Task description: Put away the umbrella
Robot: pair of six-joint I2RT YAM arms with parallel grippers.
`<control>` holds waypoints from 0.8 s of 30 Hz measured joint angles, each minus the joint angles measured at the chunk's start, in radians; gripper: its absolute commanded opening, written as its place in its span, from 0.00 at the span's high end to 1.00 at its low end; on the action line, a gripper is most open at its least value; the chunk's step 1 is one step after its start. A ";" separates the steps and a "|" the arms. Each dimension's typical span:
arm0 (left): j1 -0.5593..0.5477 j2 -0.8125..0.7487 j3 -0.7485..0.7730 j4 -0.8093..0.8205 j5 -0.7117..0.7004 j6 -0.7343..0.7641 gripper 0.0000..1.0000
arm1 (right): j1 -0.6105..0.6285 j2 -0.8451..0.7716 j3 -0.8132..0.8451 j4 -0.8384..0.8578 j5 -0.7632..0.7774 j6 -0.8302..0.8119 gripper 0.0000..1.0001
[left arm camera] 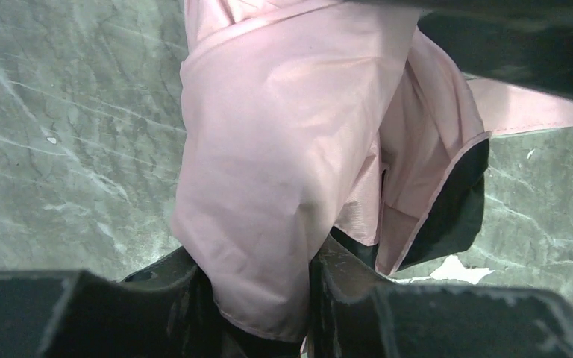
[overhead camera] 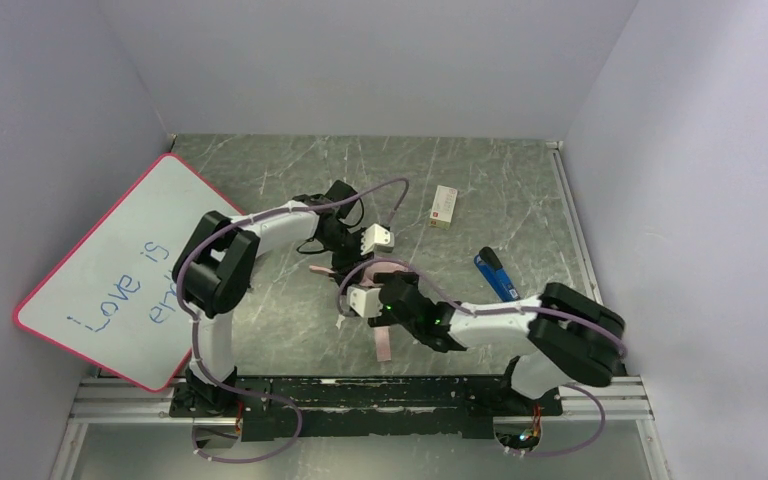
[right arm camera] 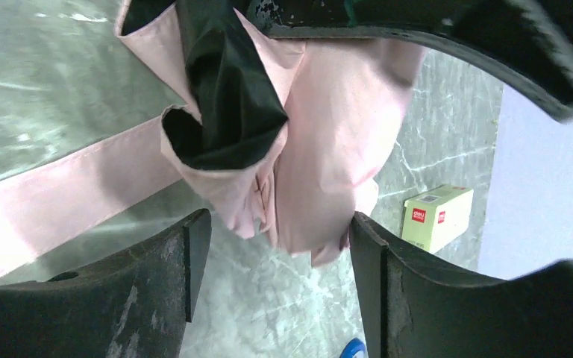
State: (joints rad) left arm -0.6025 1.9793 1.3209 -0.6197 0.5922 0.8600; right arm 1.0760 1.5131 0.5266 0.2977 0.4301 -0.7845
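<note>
We start at the left gripper (left arm camera: 262,302), whose jaws stand narrow, pinching a fold of the umbrella (left arm camera: 283,134) – pale pink cloth only, with no rib or handle visible in the bite. The right gripper (right arm camera: 276,250) sits wide, its fingers either side of the hanging bundle, and we judge neither pad to be touching it. In the top view the umbrella lies mid-table beneath both wrists, largely hidden, its pink strap (overhead camera: 383,345) trailing toward six o'clock. A small box (overhead camera: 444,207) rests at about one o'clock from it, a blue object (overhead camera: 495,275) at three, the whiteboard (overhead camera: 110,290) at nine. Our worries: a cloth-only grip may slip or pull the folds loose – undoing the bundle – and the loose strap could snag under the right arm. With the wrists so close, a careless closing might also knock one gripper against the other.
</note>
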 measured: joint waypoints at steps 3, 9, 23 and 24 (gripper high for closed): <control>-0.005 -0.013 -0.016 0.021 -0.017 -0.009 0.95 | 0.014 -0.114 -0.035 -0.040 -0.045 0.055 0.28; -0.013 -0.019 -0.024 0.034 -0.035 -0.024 0.95 | 0.031 -0.462 -0.140 -0.027 -0.115 0.233 0.28; -0.075 -0.094 -0.119 0.164 -0.182 -0.072 0.95 | 0.031 -0.949 -0.143 -0.181 0.127 1.005 0.32; -0.085 -0.106 -0.135 0.188 -0.204 -0.074 0.95 | 0.031 -0.935 -0.127 -0.218 0.158 1.056 0.31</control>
State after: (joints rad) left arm -0.6872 1.8736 1.1854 -0.4313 0.3878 0.7860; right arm 1.1065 0.5785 0.3996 0.0795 0.5884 0.2714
